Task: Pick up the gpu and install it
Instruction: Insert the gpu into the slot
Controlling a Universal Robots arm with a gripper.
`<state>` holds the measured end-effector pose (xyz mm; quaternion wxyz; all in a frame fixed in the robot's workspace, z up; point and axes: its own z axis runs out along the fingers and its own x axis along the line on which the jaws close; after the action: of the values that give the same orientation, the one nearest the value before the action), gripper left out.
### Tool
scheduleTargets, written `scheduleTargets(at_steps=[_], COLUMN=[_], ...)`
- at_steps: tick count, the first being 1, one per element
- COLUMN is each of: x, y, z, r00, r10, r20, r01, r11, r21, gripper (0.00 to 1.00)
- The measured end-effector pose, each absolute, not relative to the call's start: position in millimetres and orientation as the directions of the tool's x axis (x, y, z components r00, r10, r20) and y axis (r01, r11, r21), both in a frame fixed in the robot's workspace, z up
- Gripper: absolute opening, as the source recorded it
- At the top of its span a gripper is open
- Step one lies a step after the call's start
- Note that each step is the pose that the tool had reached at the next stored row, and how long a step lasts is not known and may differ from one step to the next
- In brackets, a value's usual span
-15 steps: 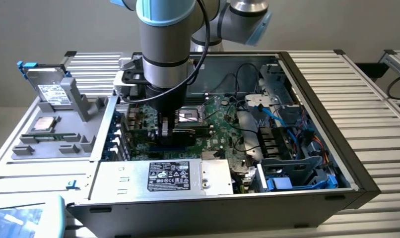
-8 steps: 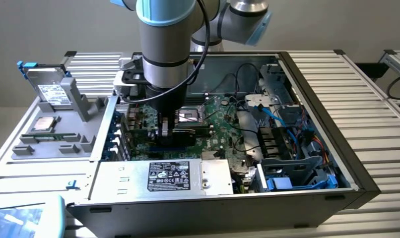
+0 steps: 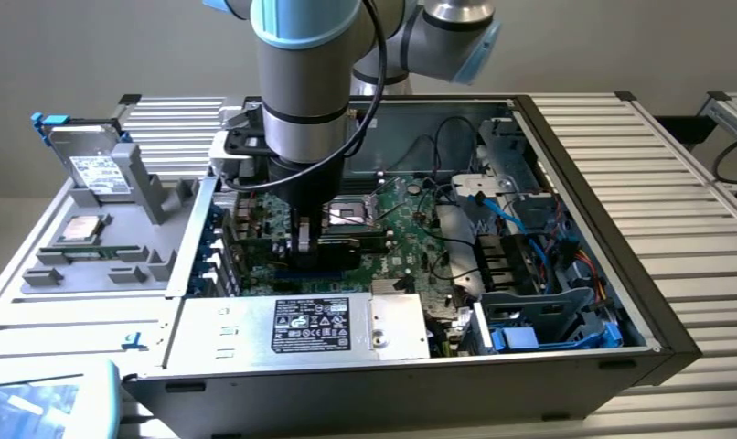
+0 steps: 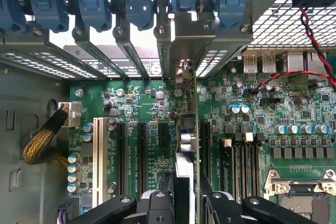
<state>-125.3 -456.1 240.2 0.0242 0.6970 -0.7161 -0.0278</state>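
The gpu (image 4: 185,150) shows edge-on in the wrist view, standing upright over the green motherboard (image 4: 136,103) between two long black expansion slots (image 4: 143,150). Its silver end bracket (image 4: 184,69) reaches the case's rear slot openings. My gripper (image 4: 186,203) is shut on the card, one black finger (image 4: 160,205) on each side. Whether the card's edge sits in a slot I cannot tell. In the exterior view my gripper (image 3: 305,245) reaches down inside the open computer case (image 3: 588,146), and the gpu (image 3: 350,240) appears as a dark bar beside it.
Blue slot clips (image 4: 94,3) line the case's rear wall. The CPU socket (image 4: 302,192) and memory slots (image 4: 241,166) lie close to the card. A braided yellow cable (image 4: 39,140), red-black wires (image 4: 310,24), the power supply (image 3: 307,325) and drive cage (image 3: 546,320) crowd the case. A grey fixture (image 3: 101,210) holds a drive.
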Motion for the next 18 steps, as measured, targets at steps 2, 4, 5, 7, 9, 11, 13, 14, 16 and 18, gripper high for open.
scheduleTargets(at_steps=[2, 4, 5, 7, 9, 11, 13, 14, 16, 18], x=[-125.3, -125.3, -125.3, -125.3, -124.8, -124.8, -124.7, -124.7, -124.7, -124.7], y=[-456.0, -456.1, -456.0, -456.1, -456.5, -456.5, -456.6, -456.9, -457.6, -457.5], z=[240.2, 240.2, 240.2, 240.2, 240.2, 240.2, 240.1, 240.1, 240.2, 240.2], r00=[-0.027, -0.027, -0.027, -0.027, -0.027, -0.027, -0.027, -0.026, -0.023, -0.020], r10=[-1.000, -1.000, -1.000, -1.000, -1.000, -1.000, -1.000, -1.000, -1.000, -1.000], r20=[-0.004, -0.004, -0.004, -0.004, -0.004, -0.004, -0.004, -0.005, -0.007, -0.008], r01=[-0.997, -0.997, -0.997, -0.997, -0.997, -0.997, -0.997, -0.997, -0.997, -0.997], r11=[0.027, 0.027, 0.027, 0.027, 0.027, 0.027, 0.027, 0.026, 0.022, 0.019], r21=[0.074, 0.074, 0.073, 0.074, 0.074, 0.074, 0.074, 0.073, 0.073, 0.074], gripper=[0.28, 0.28, 0.28, 0.28, 0.28, 0.28, 0.28, 0.28, 0.28, 0.28])
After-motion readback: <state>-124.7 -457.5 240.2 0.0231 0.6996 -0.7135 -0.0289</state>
